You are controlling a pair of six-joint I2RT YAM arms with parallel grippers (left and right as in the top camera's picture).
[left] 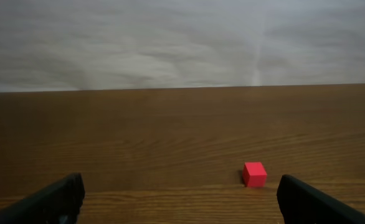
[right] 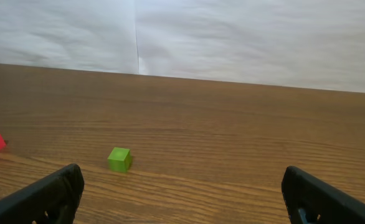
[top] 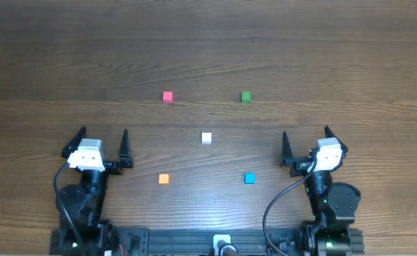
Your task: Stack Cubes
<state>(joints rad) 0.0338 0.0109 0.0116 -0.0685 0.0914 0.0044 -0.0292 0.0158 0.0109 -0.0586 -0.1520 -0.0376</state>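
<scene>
- Left gripper (top: pixel 102 136) and right gripper (top: pixel 306 136) sit near their bases, level with each other, fingers spread wide and released, grasping nothing.
- Top view: white cube (top: pixel 206 138) at centre, orange cube (top: pixel 164 178) near left and blue cube (top: pixel 250 178) near right, well apart on the table (top: pixel 336 43).
- Wrist views: pink cube (left: pixel 254 174) far left, green cube (right: pixel 119 159) to its right.

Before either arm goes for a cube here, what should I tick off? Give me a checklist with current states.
1. Left gripper open and empty: ok.
2. Right gripper open and empty: ok.
3. Pink cube, green cube, white cube, orange cube, blue cube all separate, none stacked: ok.
4. Bare table around the white cube: ok.
5. Cube within either gripper's grasp: not ok, all lie apart from both grippers.
</scene>
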